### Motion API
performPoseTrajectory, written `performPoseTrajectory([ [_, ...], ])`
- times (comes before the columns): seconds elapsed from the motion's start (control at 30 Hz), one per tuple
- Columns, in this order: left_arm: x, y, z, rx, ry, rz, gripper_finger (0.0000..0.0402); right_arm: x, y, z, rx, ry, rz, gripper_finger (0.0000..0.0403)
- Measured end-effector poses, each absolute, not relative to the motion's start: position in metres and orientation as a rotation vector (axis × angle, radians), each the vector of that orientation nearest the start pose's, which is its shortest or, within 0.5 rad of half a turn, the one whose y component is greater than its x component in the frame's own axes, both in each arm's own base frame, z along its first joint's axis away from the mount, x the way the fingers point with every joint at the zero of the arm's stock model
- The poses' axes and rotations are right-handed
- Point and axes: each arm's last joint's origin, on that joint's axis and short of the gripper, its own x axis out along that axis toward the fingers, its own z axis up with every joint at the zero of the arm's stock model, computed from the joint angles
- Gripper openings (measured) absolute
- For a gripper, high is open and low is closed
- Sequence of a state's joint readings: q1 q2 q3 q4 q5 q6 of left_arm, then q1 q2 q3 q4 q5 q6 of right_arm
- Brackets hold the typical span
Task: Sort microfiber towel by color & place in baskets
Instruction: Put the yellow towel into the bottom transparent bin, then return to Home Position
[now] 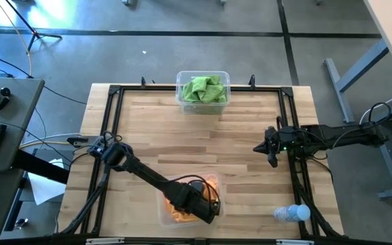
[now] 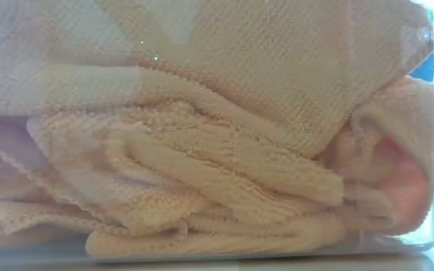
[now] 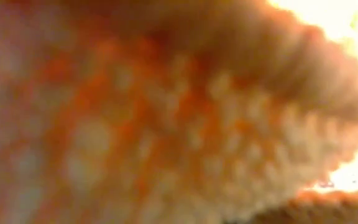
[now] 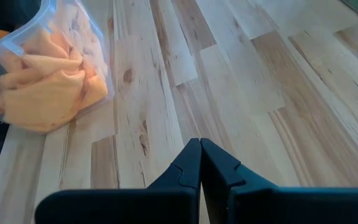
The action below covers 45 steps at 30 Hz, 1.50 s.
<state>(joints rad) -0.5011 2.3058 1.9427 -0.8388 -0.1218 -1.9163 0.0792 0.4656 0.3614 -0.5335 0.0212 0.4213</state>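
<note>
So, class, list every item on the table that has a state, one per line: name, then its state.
Clear plastic far basket: holds lime green towels.
Clear plastic near basket: holds orange towels.
Left gripper: down in near basket.
Right gripper: shut, empty.
Small clear bottle: lying down.

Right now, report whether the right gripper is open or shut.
Shut, holding nothing. In the right wrist view the right gripper shows its two dark fingertips pressed together above bare table, apart from the basket of orange towels.
</note>
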Motion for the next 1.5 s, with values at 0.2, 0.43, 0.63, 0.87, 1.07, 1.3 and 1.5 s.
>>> performPoseTrajectory([
  [0.2, 0.425, -0.230, 0.179, -1.311, 0.997, 0.804, 0.0048, 0.111, 0.008, 0.199, 0.373, 0.638, -0.078, 0.0000],
  [0.43, 0.429, -0.233, 0.181, -1.368, 0.980, 0.781, 0.0108, 0.111, 0.008, 0.199, 0.372, 0.638, -0.078, 0.0000],
  [0.63, 0.431, -0.233, 0.196, -1.392, 1.008, 0.773, 0.0121, 0.112, 0.008, 0.199, 0.373, 0.635, -0.076, 0.0000],
  [0.87, 0.424, -0.231, 0.229, -1.354, 1.041, 0.851, 0.0122, 0.113, 0.008, 0.201, 0.377, 0.604, -0.067, 0.0000],
  [1.07, 0.414, -0.228, 0.270, -1.313, 1.055, 0.862, 0.0122, 0.113, 0.008, 0.202, 0.376, 0.603, -0.066, 0.0000],
  [1.3, 0.400, -0.224, 0.297, -1.258, 0.993, 0.842, 0.0122, 0.113, 0.008, 0.202, 0.377, 0.603, -0.066, 0.0000],
  [1.5, 0.381, -0.220, 0.313, -1.179, 0.943, 0.898, 0.0122, 0.113, 0.008, 0.202, 0.376, 0.603, -0.067, 0.0000],
])
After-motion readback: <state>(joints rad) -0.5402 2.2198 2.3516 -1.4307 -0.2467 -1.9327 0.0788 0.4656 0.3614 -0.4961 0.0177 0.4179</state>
